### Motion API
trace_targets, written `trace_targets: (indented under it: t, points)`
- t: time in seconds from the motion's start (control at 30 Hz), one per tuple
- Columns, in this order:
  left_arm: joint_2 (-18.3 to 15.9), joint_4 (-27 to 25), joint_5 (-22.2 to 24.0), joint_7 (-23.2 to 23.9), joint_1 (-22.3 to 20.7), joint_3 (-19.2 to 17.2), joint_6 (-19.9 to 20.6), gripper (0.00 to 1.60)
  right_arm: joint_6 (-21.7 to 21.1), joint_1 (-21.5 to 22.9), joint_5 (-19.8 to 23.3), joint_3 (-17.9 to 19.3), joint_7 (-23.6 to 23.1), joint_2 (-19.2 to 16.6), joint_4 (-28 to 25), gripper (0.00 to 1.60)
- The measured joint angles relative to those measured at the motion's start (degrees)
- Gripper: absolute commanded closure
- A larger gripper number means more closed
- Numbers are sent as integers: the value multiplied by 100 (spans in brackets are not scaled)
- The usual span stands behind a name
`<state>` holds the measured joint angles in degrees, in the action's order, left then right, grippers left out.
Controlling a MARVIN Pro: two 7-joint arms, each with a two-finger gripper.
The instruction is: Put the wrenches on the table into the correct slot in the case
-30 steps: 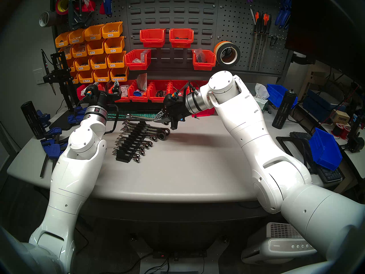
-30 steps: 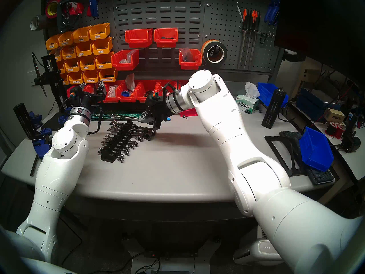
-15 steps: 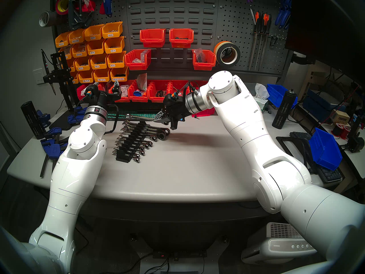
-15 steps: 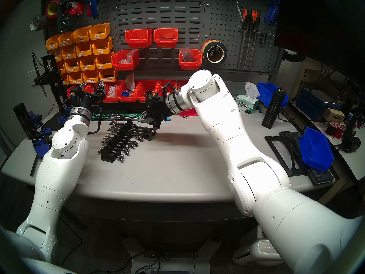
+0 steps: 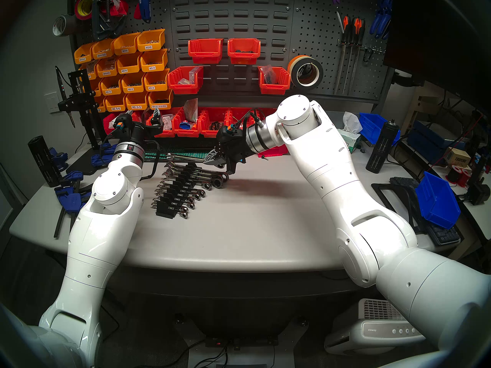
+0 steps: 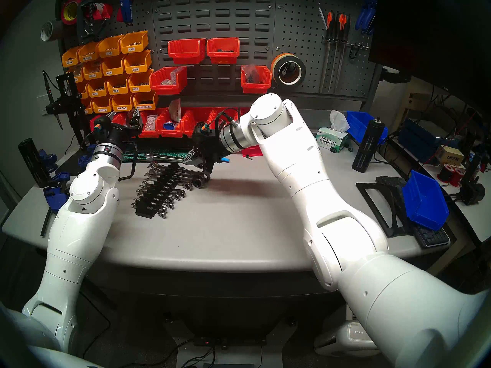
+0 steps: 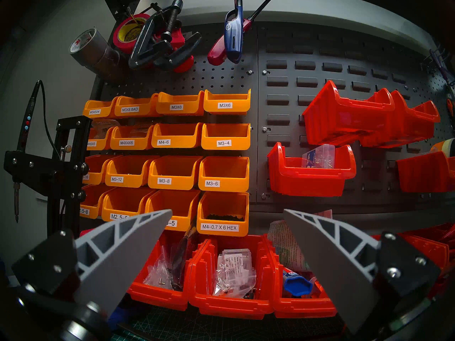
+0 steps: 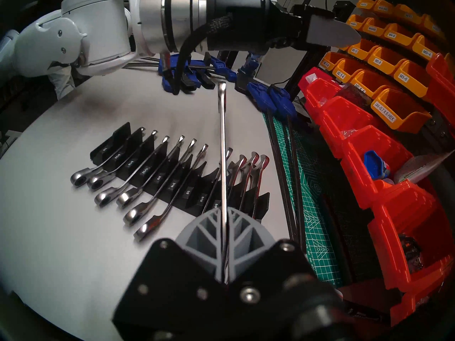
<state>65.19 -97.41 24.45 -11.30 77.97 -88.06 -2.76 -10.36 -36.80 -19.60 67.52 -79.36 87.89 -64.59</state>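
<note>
Right gripper (image 8: 225, 237) clamped on combination wrench (image 8: 222, 146), shank jutting straight ahead, above wrench rack (image 8: 172, 183) below. Left gripper (image 7: 227, 237) spread wide, empty. Advice: line shank with vacant slot beneath, lower level.

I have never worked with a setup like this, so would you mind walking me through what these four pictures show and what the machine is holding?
This is a robot with two white arms, each ending in a two-fingered gripper. Two pictures come from cameras on its head and look down on the grey table; they are nearly identical. The other two come from a camera on each wrist.

On the table lies a black wrench rack, its slots mostly filled with chrome wrenches. Clamps, bins and a green cutting mat sit around the edges.

The right gripper is shut on one slim wrench, holding it in the air above the rack's far end, the open jaw pointing away from the gripper.

The left gripper is open and empty, raised toward the wall of orange bins and red bins.
</note>
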Motion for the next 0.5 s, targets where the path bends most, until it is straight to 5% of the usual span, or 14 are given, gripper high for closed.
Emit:
trace_targets:
  t: [0.5]
  points:
    - [0, 0, 0, 0, 0, 0, 0, 0, -173, 344, -302, -264, -6, 200, 586, 160]
